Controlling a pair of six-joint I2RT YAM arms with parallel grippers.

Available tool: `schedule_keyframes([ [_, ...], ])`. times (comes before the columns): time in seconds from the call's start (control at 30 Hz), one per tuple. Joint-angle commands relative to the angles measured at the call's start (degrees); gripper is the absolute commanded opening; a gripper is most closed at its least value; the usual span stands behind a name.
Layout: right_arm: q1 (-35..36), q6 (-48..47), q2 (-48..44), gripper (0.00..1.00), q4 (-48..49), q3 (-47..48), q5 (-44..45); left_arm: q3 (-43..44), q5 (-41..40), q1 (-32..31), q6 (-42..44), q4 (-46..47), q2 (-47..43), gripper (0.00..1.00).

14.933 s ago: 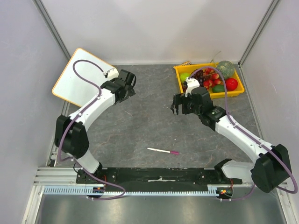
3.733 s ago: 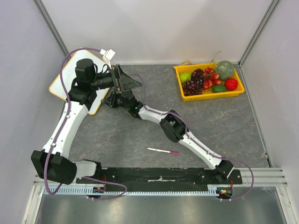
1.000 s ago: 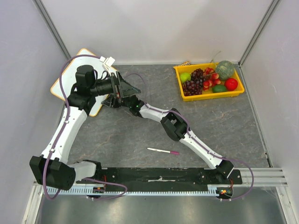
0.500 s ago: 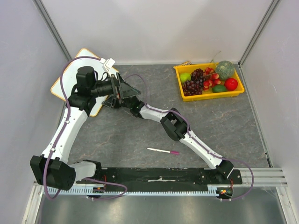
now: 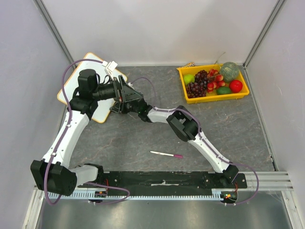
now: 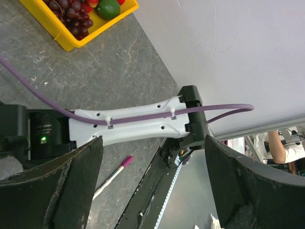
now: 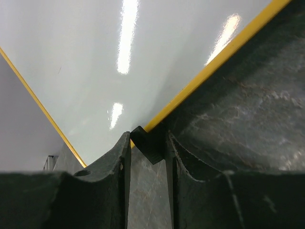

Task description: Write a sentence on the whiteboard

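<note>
The whiteboard (image 5: 99, 110) sits at about 10 o'clock on the grey stone-patterned table (image 5: 143, 138), hard by the left wall, turned so its rounded corners point like a diamond. It is roughly square, with a thin orange-yellow rim; much of it is covered by the left arm from above. In the right wrist view its surface (image 7: 119, 62) is glossy white with bright streaks of reflected light, and the rim runs as a straight yellow line against the dark table. Whether the board lies flat or is raised along that edge cannot be told. The right gripper (image 5: 116, 104) reaches across the table to the board's 4 o'clock edge. Up close, the right gripper (image 7: 147, 138) has its fingers drawn close together, pinching a small black clip (image 7: 148, 143) on the rim, so it grips the whiteboard by that clip. The left gripper (image 5: 127, 90) hangs just beside it, above the same edge and pointing toward 3 o'clock. In its own camera the left gripper (image 6: 153, 140) is spread wide, fingers (image 6: 62, 191) well apart and holding nothing, with the right arm's white link (image 6: 133, 126) showing between them. A white marker pen (image 5: 166, 154) with a pink cap lies on the table at about 6 o'clock, near the arm bases and well apart from both grippers. A yellow fruit tray (image 5: 214, 98) stands at about 1 o'clock.
</note>
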Motion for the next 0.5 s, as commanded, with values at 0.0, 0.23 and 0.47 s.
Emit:
schedule_keyframes([
  [0.0, -1.3, -1.8, -6.0, 0.00, -2.2, -9.1, 0.3, -0.8, 1.5, 0.4, 0.3, 1.7, -2.0, 0.91],
  [0.23, -3.9, -1.2, -15.1, 0.00, 3.6, -24.3, 0.1, -2.1, 1.0, 0.4, -0.2, 2.2, -3.0, 0.91],
  [0.47, -7.0, -1.4, -23.5, 0.00, 6.1, -37.8, -0.2, -3.7, 0.0, 0.5, -1.6, 2.5, -3.4, 0.91],
])
